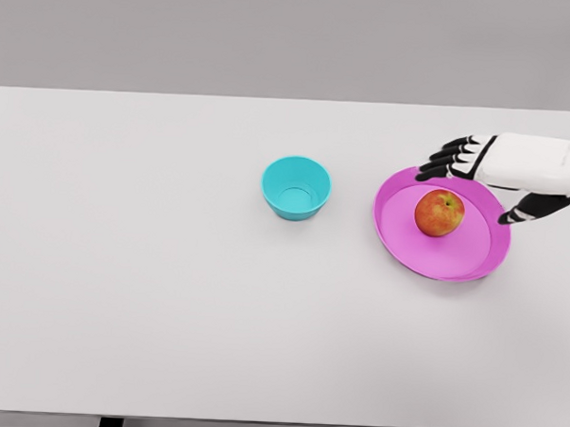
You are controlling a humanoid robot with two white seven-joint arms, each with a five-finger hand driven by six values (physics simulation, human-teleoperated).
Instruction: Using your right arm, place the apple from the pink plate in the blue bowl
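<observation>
apple [439,213] sits mid pink plate [398,233], untouched | our right hand [485,175] hovers over the plate's far-right rim, fingers spread, holding nothing, looks staged for a grasp | blue bowl [296,187] stands left of plate, apart, empty

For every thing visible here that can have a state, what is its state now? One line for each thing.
apple: resting on the pink plate, not grasped.
pink plate: flat on the table, holding the apple.
blue bowl: upright, empty, standing apart to the left of the plate.
right hand: open, fingers spread over the plate's far right edge, holding nothing.
table: white, carrying bowl and plate.
left hand: not in view.
</observation>
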